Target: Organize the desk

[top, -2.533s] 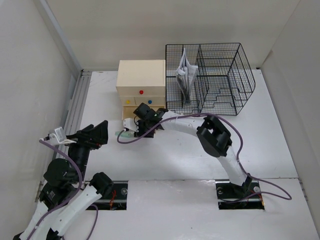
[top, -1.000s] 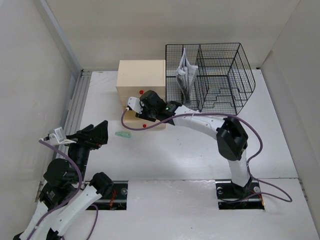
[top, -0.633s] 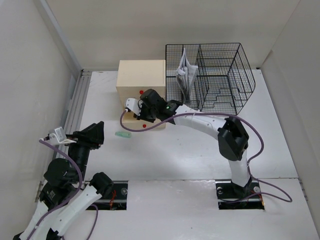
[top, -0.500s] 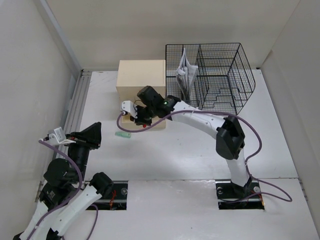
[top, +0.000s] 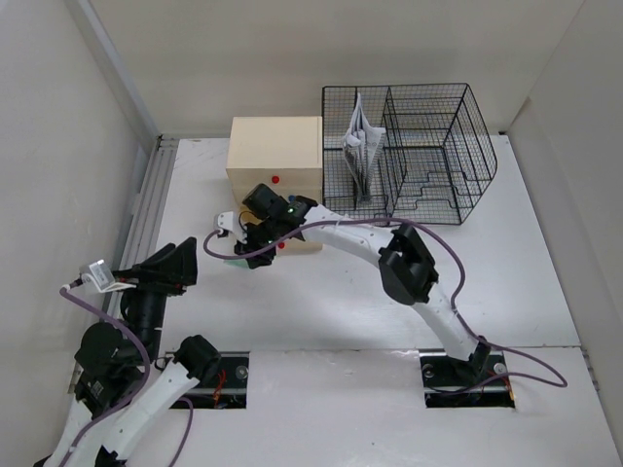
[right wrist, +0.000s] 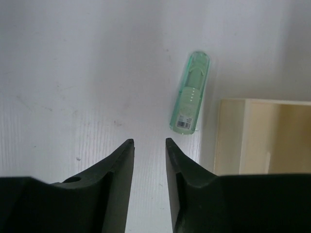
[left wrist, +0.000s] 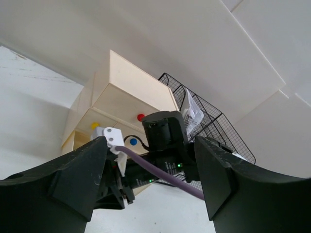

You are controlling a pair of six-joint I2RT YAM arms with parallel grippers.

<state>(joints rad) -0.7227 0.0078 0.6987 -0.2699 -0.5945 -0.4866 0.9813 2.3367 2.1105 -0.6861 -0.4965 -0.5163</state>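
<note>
Seen from above: a long reach by the right gripper (top: 247,255) across the desk (top: 331,311), down low at the front left corner of the beige drawer box (top: 275,146), the black wire basket (top: 428,146) well apart on the box's far side; left gripper (top: 183,263) near the desk's left edge, aimed toward the box. Through the left wrist camera: both fingers (left wrist: 73,179) spread wide with nothing between, facing the box front and its coloured knobs (left wrist: 140,117). Through the right wrist camera: fingers (right wrist: 116,179) a narrow gap apart and gripping nothing, white desk filling the view beneath them, contact with it impossible to tell; a clear green tube (right wrist: 190,92) lying flat on the desk ahead of the fingertips and off toward the drawer side, apart from both fingers, just beside the wall of an open drawer (right wrist: 262,141). Judged to be the approach for picking up the tube, probably bound for that drawer. Next: shift sideways toward the drawer, widen the gap, lower astride the tube's narrow width, then close without knocking the drawer wall
</note>
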